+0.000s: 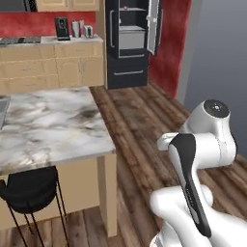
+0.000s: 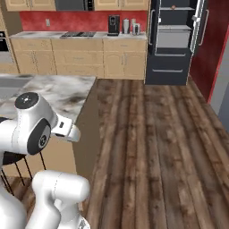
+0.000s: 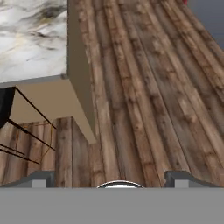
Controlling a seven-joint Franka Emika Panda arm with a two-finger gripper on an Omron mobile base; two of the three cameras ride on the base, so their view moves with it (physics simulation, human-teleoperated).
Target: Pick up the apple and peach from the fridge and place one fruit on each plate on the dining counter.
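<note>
The black fridge (image 1: 126, 67) (image 2: 172, 67) stands at the far end of the room, its upper right door (image 1: 153, 24) swung open on grey shelves and a drawer (image 2: 173, 38). At this distance I cannot make out the apple or the peach inside. The plates are out of view. The dining counter's marbled top (image 1: 48, 125) (image 2: 62, 91) lies to my left, and its corner (image 3: 30, 39) is below the hand. My gripper (image 3: 112, 178) hangs over the wooden floor beside that corner, open, with nothing between its fingertips (image 3: 43, 178).
A black stool (image 1: 29, 190) (image 3: 4, 105) stands under the counter's near edge. The wall counter carries a coffee machine (image 2: 114, 24) and canisters (image 1: 82, 29). Wooden floor (image 2: 152, 134) stretches from me to the fridge. A red wall (image 1: 171, 48) flanks the fridge on the right.
</note>
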